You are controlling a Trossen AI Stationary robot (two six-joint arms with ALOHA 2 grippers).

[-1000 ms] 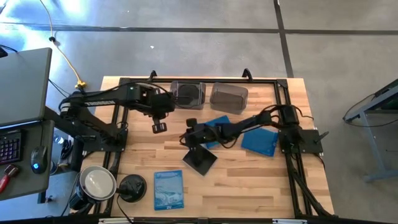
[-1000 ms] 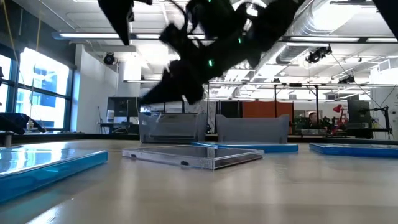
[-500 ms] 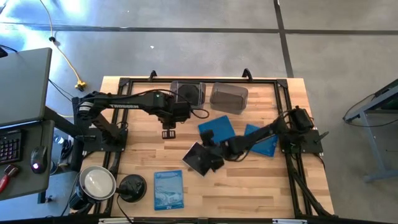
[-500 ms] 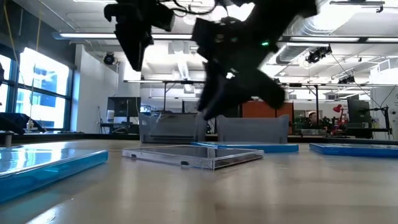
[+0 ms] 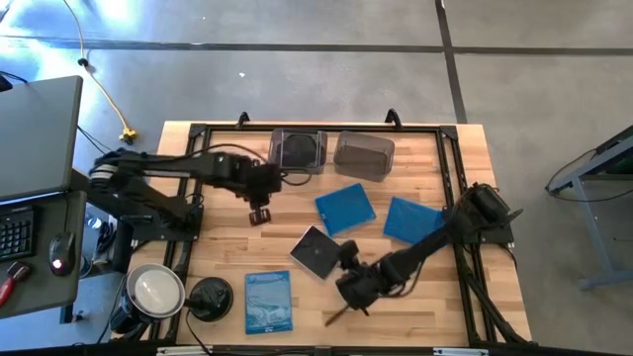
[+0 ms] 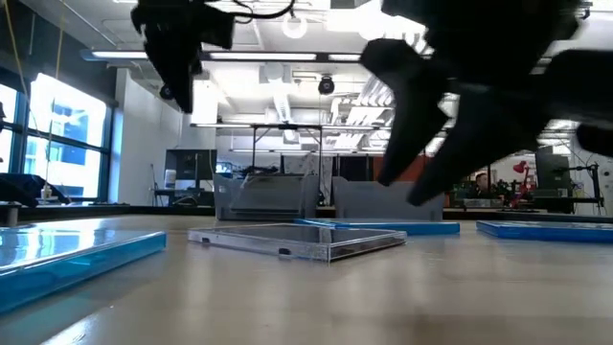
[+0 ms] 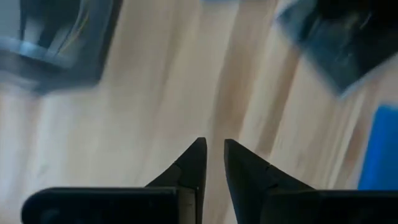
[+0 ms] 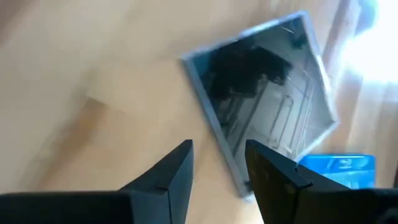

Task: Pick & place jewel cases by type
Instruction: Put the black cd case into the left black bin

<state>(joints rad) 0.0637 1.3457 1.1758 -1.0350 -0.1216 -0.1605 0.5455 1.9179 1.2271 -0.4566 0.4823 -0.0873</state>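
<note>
Four jewel cases lie flat on the wooden table. A clear one with a dark inside (image 5: 316, 253) (image 8: 267, 99) is in the middle, and two blue ones (image 5: 344, 208) (image 5: 413, 220) lie behind and to its right. A paler printed blue one (image 5: 269, 302) lies near the front edge. Another dark case rests inside the left tub (image 5: 297, 148). My left gripper (image 5: 259, 216) (image 7: 212, 146) hangs over bare wood in front of that tub, with a narrow gap between its fingers. My right gripper (image 5: 344, 265) (image 8: 217, 174) is open and above the table, just near-right of the clear case.
Two smoky tubs (image 5: 297, 148) (image 5: 364, 155) stand at the far edge. A round black object (image 5: 210, 297) and a silvery bowl (image 5: 155, 290) sit at the near left corner. Dark frame rails (image 5: 450, 168) run along the table's sides. Bare wood lies at the near right.
My right gripper has swung from over the clear case toward the table's near edge, turning as it went. This has uncovered the blue case behind, and the clear case has stayed put. My left gripper has come down over the wood in front of the left tub.
</note>
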